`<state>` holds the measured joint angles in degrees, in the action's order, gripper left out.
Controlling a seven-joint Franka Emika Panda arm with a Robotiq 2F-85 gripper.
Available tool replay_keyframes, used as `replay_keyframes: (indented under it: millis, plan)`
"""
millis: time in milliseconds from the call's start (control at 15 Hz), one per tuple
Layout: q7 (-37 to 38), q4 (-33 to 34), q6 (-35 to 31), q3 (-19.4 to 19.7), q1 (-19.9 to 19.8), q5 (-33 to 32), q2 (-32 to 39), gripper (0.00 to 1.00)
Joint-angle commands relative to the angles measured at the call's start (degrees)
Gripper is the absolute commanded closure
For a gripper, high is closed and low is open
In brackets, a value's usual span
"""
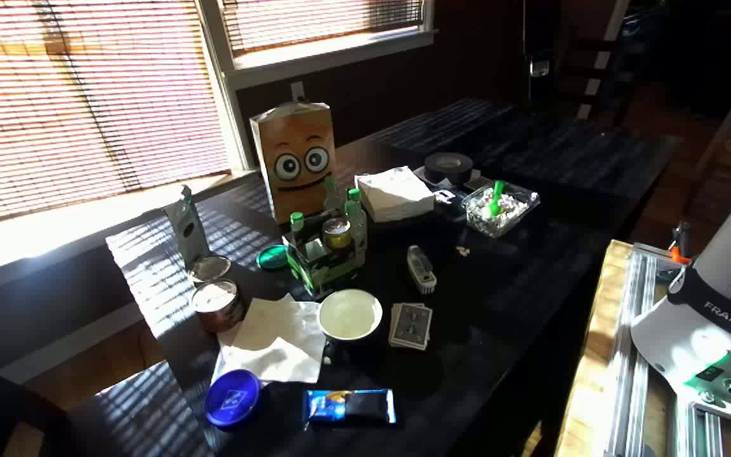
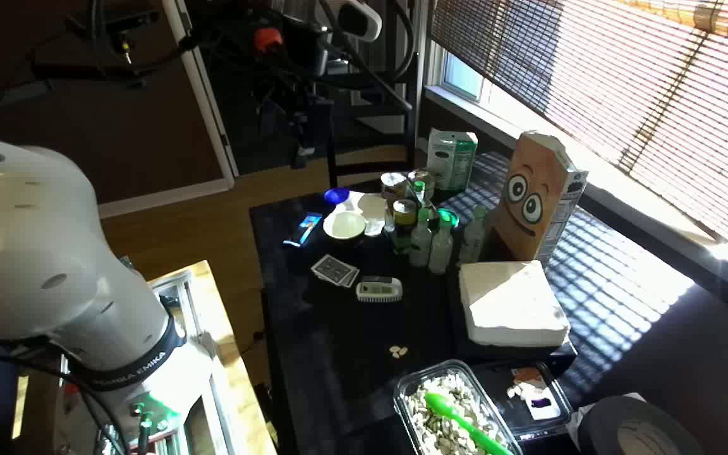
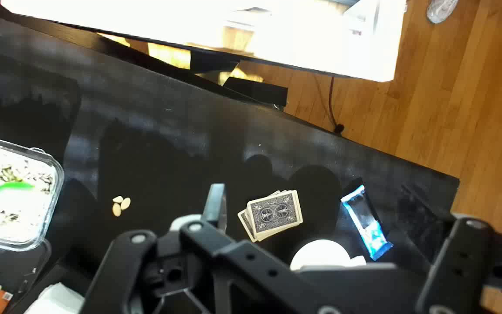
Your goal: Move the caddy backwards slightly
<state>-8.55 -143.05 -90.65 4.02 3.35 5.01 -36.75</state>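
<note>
The caddy [image 1: 326, 271] is a small dark and green open-top holder standing upright on the black table. Green-capped bottles and a yellow can stick out of it. In an exterior view it also shows as the caddy [image 2: 402, 244], its walls mostly hidden behind bottles. It does not show in the wrist view. My gripper [image 2: 307, 136] is dark in an exterior view and hangs high, apart from the caddy. In the wrist view the gripper [image 3: 336, 218] has its jaws wide apart with nothing held between them; the table lies well below.
A tall brown face box [image 1: 299, 165] stands behind the caddy. A white bowl [image 1: 349, 314], cards [image 1: 411, 325], a brush [image 1: 421, 270] and a green lid [image 1: 272, 256] lie near it. A white box [image 2: 512, 303] and a clear tray [image 2: 402, 395] are farther along.
</note>
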Motion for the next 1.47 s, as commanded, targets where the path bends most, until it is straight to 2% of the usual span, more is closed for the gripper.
replay_keyframes:
  millis: [0,200,467,800,1133,1267,1400]
  plan:
    - [-0.35,0.08,0.11,-0.58,-0.73,0.26,0.06,0.00]
    - [-0.35,0.08,0.11,-0.58,-0.73,0.25,0.06,0.00]
    - [-8.71,1.05,-11.74,-1.41,2.03,-2.03,4.26,0.00]
    - [-21.93,5.56,-24.18,-0.75,6.24,-1.06,17.39,0.00]
    - [-35.70,15.48,-34.37,-2.60,8.70,2.35,33.22,0.00]
    - [-40.92,19.31,-35.19,-4.25,8.21,3.84,38.74,0.00]
    - [-41.58,22.29,-33.62,-5.69,6.17,2.81,42.79,0.00]
